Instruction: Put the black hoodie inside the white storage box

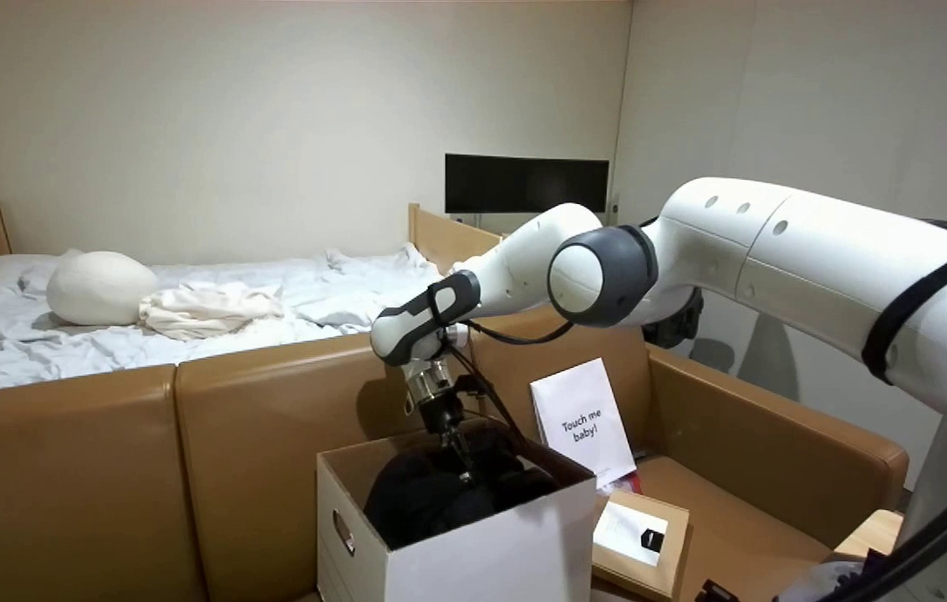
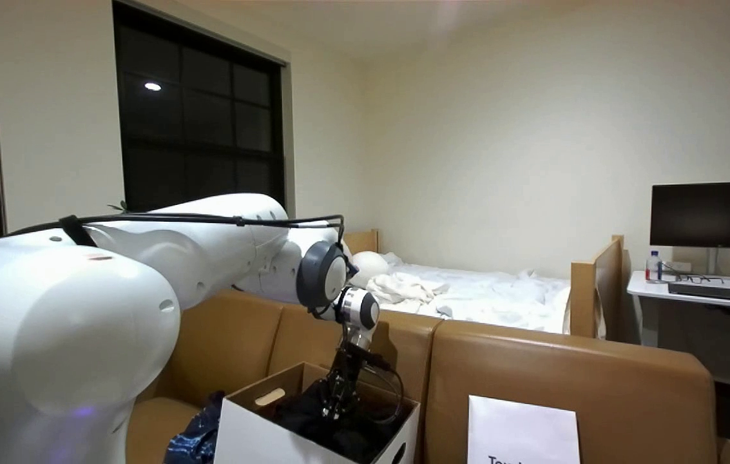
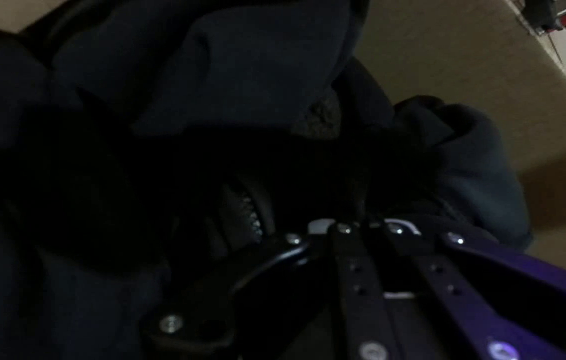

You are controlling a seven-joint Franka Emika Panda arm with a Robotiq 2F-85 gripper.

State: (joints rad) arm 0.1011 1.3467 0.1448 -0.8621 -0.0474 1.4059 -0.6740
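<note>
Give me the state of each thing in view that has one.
White storage box: upright, open at the top
Black hoodie: bunched inside the box
Jaws: close together, at the hoodie; grip unclear
Monitor: screen dark
Bed sheet: rumpled
Bottle: standing upright
White sign: propped up, tilted

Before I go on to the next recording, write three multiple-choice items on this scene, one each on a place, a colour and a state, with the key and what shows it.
1. The black hoodie, relative to the white storage box: A beside it; B inside it; C underneath it.
2. Colour of the sofa: A grey; B green; C tan-brown.
3. Screen of the monitor: A dark; B showing a picture; C glowing white.

1 B: black folds lie between the box's walls in both exterior views.
2 C: its back shows tan-brown in both exterior views.
3 A: its panel is black, with no image.
</note>
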